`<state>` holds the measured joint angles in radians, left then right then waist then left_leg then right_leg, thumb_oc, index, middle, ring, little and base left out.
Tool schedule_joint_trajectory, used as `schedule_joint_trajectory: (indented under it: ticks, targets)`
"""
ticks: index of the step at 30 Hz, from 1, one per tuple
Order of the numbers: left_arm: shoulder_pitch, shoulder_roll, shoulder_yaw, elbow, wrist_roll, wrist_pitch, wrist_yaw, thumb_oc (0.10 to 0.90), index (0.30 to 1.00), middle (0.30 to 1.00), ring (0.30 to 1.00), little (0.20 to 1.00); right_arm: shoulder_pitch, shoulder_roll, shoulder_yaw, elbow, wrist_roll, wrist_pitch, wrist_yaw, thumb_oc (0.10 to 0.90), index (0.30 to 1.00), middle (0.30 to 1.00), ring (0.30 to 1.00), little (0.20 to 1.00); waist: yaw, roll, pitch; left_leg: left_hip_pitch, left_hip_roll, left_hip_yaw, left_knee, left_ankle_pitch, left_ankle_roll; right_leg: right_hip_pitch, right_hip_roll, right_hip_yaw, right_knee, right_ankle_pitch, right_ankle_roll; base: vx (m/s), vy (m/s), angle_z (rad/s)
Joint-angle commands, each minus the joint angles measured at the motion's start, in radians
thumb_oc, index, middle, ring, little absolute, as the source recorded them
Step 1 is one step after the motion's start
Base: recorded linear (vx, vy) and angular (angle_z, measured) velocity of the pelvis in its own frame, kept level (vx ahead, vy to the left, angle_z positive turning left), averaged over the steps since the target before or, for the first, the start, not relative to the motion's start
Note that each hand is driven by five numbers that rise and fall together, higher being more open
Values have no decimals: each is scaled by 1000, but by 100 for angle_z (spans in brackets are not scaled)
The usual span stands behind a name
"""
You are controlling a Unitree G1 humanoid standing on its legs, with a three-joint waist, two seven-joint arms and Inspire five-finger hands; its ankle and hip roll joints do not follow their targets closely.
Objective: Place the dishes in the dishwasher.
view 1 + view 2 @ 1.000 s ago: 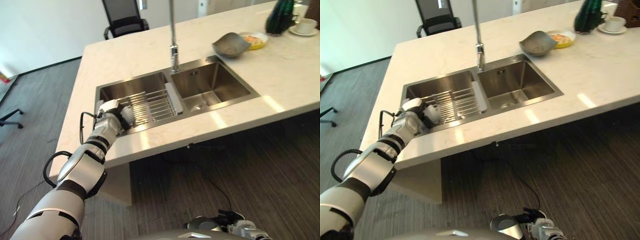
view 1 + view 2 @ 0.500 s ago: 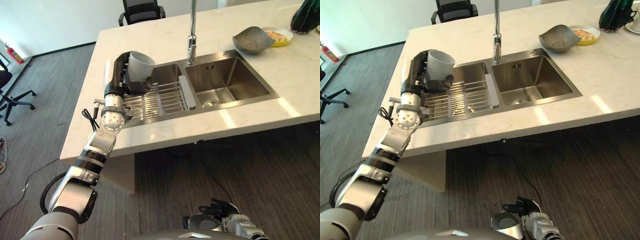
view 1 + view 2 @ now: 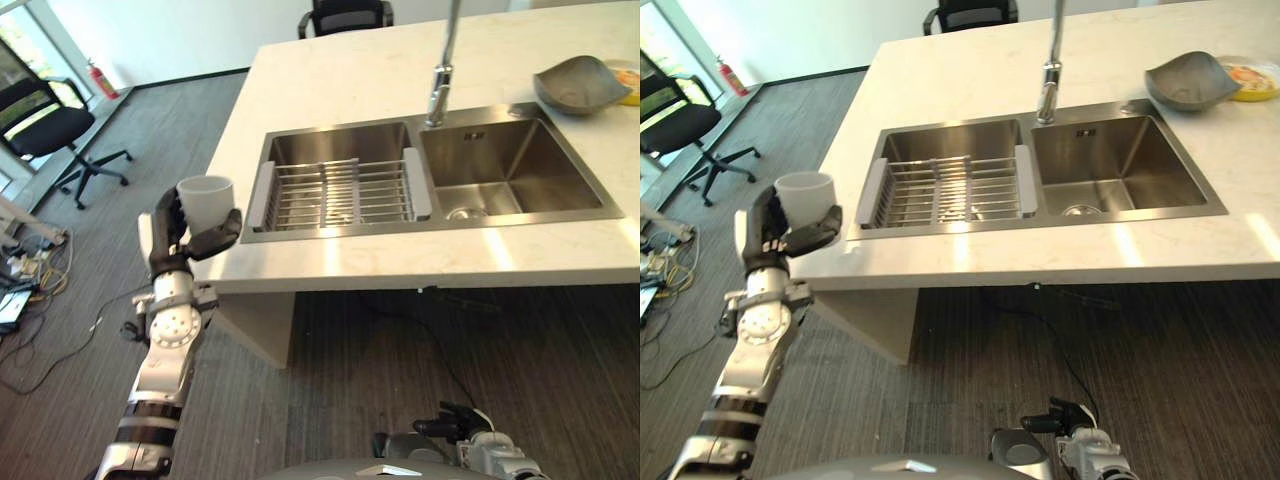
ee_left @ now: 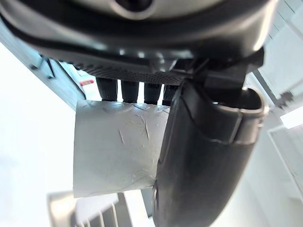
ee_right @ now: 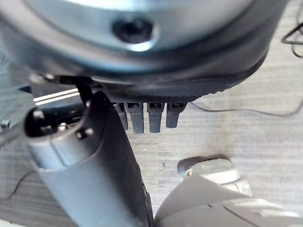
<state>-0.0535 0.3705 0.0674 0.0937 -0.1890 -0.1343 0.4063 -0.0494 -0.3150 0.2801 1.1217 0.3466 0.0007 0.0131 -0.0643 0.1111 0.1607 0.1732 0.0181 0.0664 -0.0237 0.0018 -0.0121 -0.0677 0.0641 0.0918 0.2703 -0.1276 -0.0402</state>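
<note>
Left hand (image 3: 172, 232): fingers and thumb curled round upright white plastic cup (image 3: 205, 200); cup held off the pale stone counter's (image 3: 330, 75) left edge | Right hand (image 5: 90, 156): low, fingers relaxed, holding nothing | Steel sink rack (image 3: 340, 190): bare

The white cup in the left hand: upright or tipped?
Upright. The white cup has its open rim facing up, with the left hand curled round it beside the counter's edge. Whether it holds anything cannot be told.

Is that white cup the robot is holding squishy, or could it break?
Probably squishy, not breakable: the white cup has creases in its wall, like thin paper or plastic. It is likely light, since the left hand lifts it upright with fingers and thumb curled round it. A tight squeeze might crumple it.
</note>
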Motion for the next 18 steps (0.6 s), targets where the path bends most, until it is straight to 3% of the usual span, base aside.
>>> schedule_joint_trajectory:
  ticks: [1, 2, 4, 6, 8, 9, 10, 13, 14, 15, 16, 18]
  targets:
    - [-44, 61, 132, -131, -33, -150, 37, 400, 300, 300, 300, 300, -57, 5, 14, -44, -43, -30, -6, 800, 900, 900, 900, 900, 42, -75, -17, -100, -40, -61, 11, 13, -63, 188, -71, -49, -351, 90, 94, -147, -107, 38]
    - [-44, 60, 133, -132, -33, -149, 37, 400, 300, 300, 300, 300, -58, 5, 14, -44, -43, -30, -6, 800, 900, 900, 900, 900, 39, -75, -19, -106, -41, -64, 16, 13, -63, 186, -72, -52, -351, 90, 95, -224, -94, 44]
    - [-39, 58, 136, -181, -36, -172, 46, 400, 300, 300, 300, 300, -92, -4, 18, -58, -43, -39, -20, 800, 900, 900, 900, 900, 92, -77, 15, -201, -58, -111, 19, 67, -82, 158, -90, -108, -355, 99, 98, -236, -72, 55]
    - [-51, 67, 130, -207, -24, -170, 56, 400, 300, 300, 300, 300, -110, 0, 21, -51, -49, -40, -31, 800, 900, 900, 900, 900, 117, -84, 20, -263, -74, -159, -13, 103, -97, 123, -101, -169, -347, 96, 99, -268, -142, 106]
    - [-75, 73, 119, -223, -21, -169, 62, 400, 300, 300, 300, 300, -95, -6, 5, -41, -55, -51, -47, 800, 900, 900, 900, 900, 107, -100, 21, -258, -24, -124, 82, 42, -93, 49, -125, -259, -291, 73, 97, -415, -123, 197]
    - [-76, 73, 118, -224, -21, -168, 62, 400, 300, 300, 300, 300, -94, -6, 4, -41, -55, -51, -48, 800, 900, 900, 900, 900, 104, -99, 20, -266, -25, -128, 88, 43, -93, 46, -125, -263, -289, 75, 97, -312, -15, 163]
    - [-85, 68, 111, -241, -32, -171, 52, 400, 300, 300, 300, 300, -67, -11, -29, -20, -50, -48, -51, 800, 900, 900, 900, 900, 81, -111, 14, -241, 30, -45, 120, -3, -91, 47, -151, -338, -289, 70, 97, -208, 5, 183]
    - [-117, 78, 77, -251, -38, -181, 22, 400, 300, 300, 300, 300, 1, -12, -91, 28, -14, -46, -47, 800, 900, 900, 900, 900, 35, -127, 8, -166, 158, 110, 139, -40, -131, 86, -204, -498, -301, 64, 104, -261, 62, 202]
    - [-132, 85, 73, -249, -46, -187, 16, 400, 300, 300, 300, 300, 10, -13, -104, 29, -6, -47, -42, 800, 900, 900, 900, 900, 18, -132, 5, -140, 218, 189, 154, -22, -152, 98, -227, -563, -301, 75, 108, -221, 199, 344]
    - [-155, 87, 65, -226, -50, -190, 20, 400, 300, 300, 300, 300, 26, -14, -110, 37, -3, -47, -40, 800, 900, 900, 900, 900, -6, -131, -8, -102, 310, 291, 140, 0, -201, 133, -260, -646, -314, 75, 123, -204, 217, 363]
    - [-159, 88, 63, -215, -44, -188, 19, 400, 300, 300, 300, 300, 31, -16, -113, 36, 0, -47, -41, 800, 900, 900, 900, 900, -8, -129, -14, -93, 325, 332, 120, 13, -215, 147, -270, -688, -323, 82, 128, -110, 204, 292]
    - [-161, 86, 57, -213, -28, -181, 16, 400, 300, 300, 300, 300, 37, -17, -122, 38, 12, -46, -44, 800, 900, 900, 900, 900, -9, -125, -24, -90, 313, 335, 86, 15, -224, 165, -273, -720, -332, 95, 137, 7, 130, 193]
